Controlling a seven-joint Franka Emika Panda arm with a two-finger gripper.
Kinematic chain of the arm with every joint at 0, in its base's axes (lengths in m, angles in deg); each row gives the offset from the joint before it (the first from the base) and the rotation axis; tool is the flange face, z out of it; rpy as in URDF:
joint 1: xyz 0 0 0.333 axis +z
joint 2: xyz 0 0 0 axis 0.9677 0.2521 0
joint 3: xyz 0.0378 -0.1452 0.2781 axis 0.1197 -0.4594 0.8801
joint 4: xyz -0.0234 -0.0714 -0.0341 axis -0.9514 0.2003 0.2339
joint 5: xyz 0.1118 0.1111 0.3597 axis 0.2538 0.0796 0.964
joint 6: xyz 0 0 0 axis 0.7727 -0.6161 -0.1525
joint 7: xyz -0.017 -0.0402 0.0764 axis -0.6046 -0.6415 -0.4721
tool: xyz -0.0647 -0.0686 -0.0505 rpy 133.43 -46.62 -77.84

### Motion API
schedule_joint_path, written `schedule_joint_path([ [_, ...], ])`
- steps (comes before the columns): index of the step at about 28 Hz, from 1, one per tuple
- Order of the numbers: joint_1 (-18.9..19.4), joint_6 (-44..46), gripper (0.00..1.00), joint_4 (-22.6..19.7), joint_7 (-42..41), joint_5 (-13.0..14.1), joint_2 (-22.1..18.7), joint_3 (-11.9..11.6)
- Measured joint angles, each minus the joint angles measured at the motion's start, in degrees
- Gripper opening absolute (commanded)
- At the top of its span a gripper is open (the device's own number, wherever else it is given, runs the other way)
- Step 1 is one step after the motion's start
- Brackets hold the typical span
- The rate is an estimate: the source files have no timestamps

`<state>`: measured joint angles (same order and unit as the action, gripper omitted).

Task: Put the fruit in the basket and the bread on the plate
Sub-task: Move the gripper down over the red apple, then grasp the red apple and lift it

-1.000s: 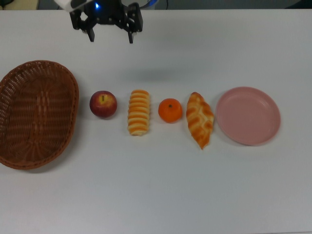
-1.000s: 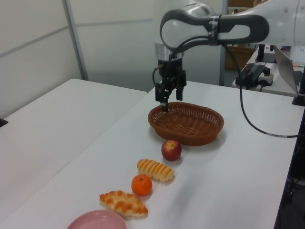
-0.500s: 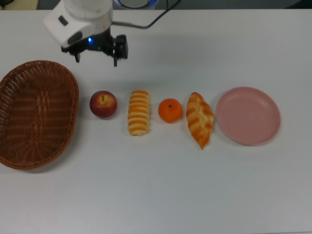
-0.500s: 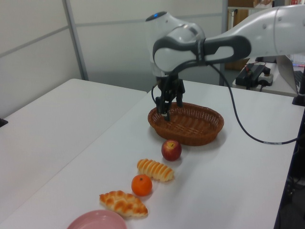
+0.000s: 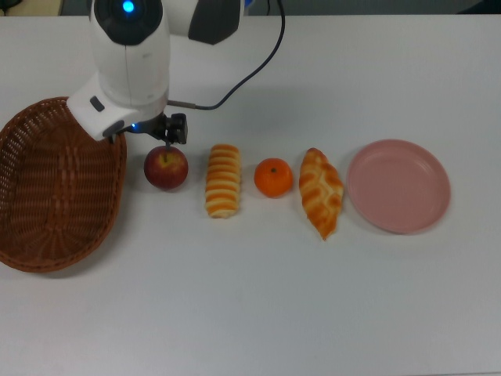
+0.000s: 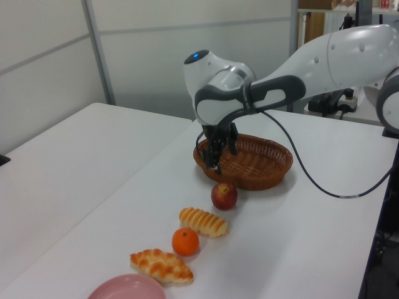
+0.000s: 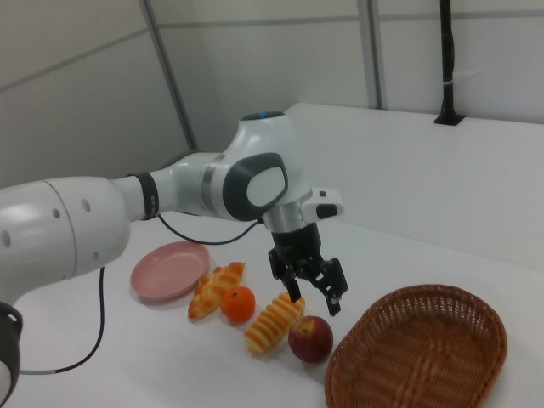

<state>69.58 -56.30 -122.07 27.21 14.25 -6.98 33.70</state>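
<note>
Brown wicker forms the big oval basket (image 5: 56, 184), which sits at the top view's far left on the white table (image 5: 258, 305) with nothing in it. Just to its right in the top view lies the dark red apple (image 5: 165, 168), close to the basket's rim but not touching it. Over the apple hangs the gripper (image 7: 313, 289), its two black fingers (image 7: 335, 301) spread apart; in the right view the tips sit a little above the fruit and hold nothing. The white arm (image 5: 129, 59) comes down from the far edge of the table in the top view and covers part of the basket's far rim; a black cable (image 5: 250, 66) trails off it.

Right of the apple in the top view comes the ribbed roll (image 5: 223, 180), lying lengthways from far to near, with a small gap between the two. Next is the orange (image 5: 273, 177), standing apart from the roll, and then the braided pastry (image 5: 322, 192), its pointed end turned to the near side. At the row's right end in the top view rests the pink plate (image 5: 398, 186), bare, just beside the pastry.

In the left view the same row runs away from the camera, plate (image 6: 126, 288) nearest, basket (image 6: 244, 160) farthest.
</note>
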Motion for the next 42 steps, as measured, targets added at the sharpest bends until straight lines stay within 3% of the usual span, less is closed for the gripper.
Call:
schedule_joint_path([
  [11, 0.2, -0.3, 1.00, -0.5, 0.1, -0.7, 2.3, 0.1],
  [27, 1.7, -9.5, 1.00, -7.0, 1.3, -0.7, 2.5, 0.3],
  [30, 1.9, -10.5, 0.78, -7.6, 1.5, -0.7, 2.9, 0.3],
  [34, 1.9, -10.8, 0.40, -7.5, 1.6, -1.5, 3.1, 0.3],
  [42, 1.8, -10.8, 0.40, -7.4, 2.0, -1.9, 3.1, 0.3],
])
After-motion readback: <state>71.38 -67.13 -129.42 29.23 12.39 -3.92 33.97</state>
